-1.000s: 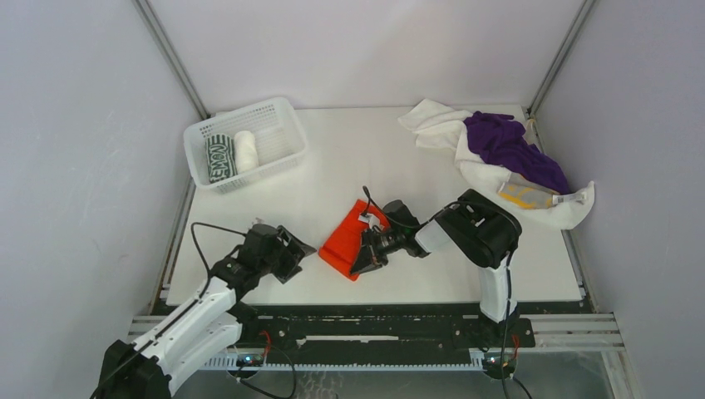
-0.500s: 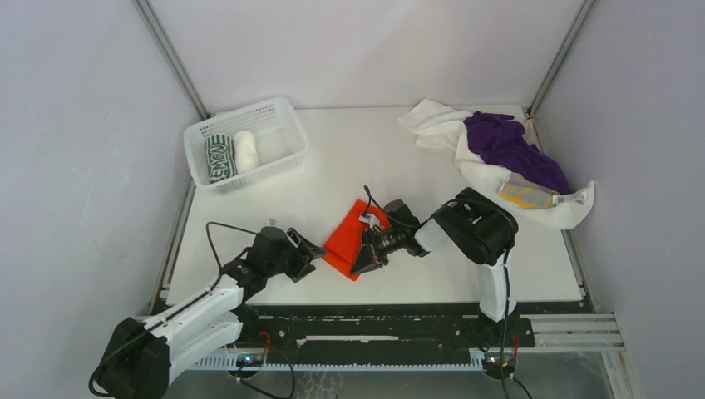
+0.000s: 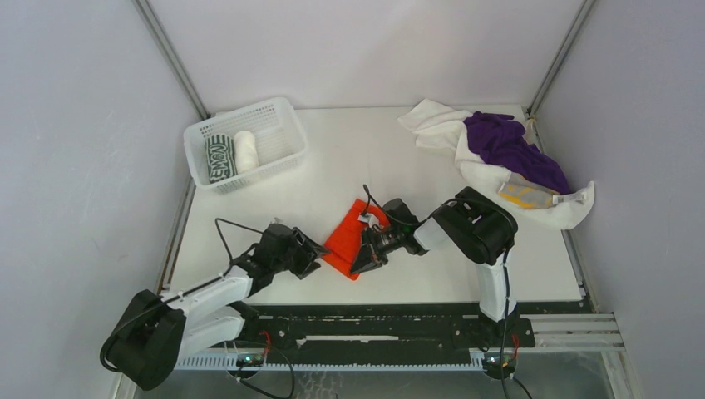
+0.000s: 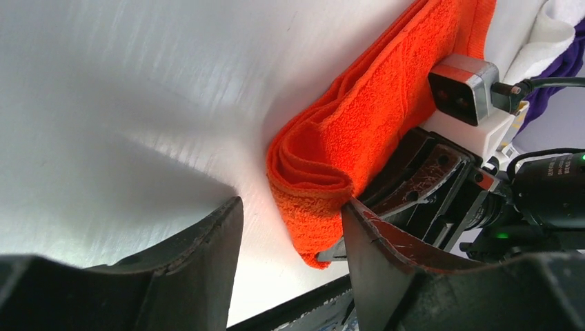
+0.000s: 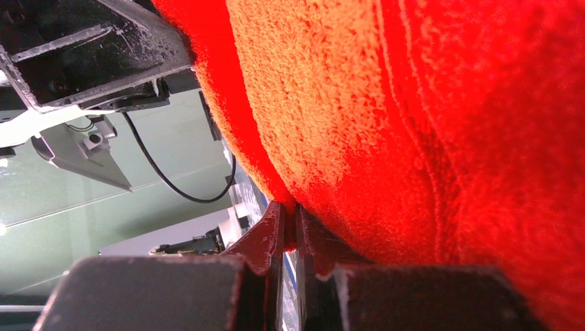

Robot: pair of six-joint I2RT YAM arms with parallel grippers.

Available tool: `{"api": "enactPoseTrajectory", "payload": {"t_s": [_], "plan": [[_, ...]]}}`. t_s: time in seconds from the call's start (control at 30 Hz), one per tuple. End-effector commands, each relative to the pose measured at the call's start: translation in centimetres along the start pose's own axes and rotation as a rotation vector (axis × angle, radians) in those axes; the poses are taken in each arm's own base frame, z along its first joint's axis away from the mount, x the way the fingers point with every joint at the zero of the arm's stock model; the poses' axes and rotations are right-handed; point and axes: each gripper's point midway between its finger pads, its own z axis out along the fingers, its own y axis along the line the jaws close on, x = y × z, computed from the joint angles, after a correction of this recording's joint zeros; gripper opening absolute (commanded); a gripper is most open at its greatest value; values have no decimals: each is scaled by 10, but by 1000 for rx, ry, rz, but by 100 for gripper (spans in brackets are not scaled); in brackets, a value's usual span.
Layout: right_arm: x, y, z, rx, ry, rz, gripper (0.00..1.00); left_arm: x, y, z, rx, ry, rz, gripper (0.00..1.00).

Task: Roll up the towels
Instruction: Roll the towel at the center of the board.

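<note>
The orange-red towel lies folded in the middle of the table; its folded end shows in the left wrist view. My right gripper is shut on the towel's near edge, and the cloth fills the right wrist view. My left gripper is open just left of the towel, one fingertip touching its fold. A dark green-and-white rolled towel and a white rolled towel lie in the basket. Purple, white and yellow-and-grey towels are heaped at the back right.
A white mesh basket stands at the back left. Grey walls enclose the table on three sides. The black rail runs along the near edge.
My left gripper has moved right, up to the left side of the orange-red towel. The right gripper has held still on the towel.
</note>
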Motion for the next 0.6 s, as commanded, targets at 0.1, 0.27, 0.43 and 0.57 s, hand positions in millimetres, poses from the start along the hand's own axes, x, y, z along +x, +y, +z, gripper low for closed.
{"api": "enactPoseTrajectory", "payload": {"t_s": [0.1,0.27,0.43,0.57], "plan": [[-12,-7,-2,80,-44,-18,1,-2,30,12,-140,-18,10,58],[-19,2,-4,114,-54,-54,2,0,42,16,-185,-9,-1,53],[-20,8,-3,141,-50,-83,3,-1,48,19,-217,-9,21,47],[-20,10,-3,166,-45,-111,4,-1,50,20,-248,0,39,40]]}}
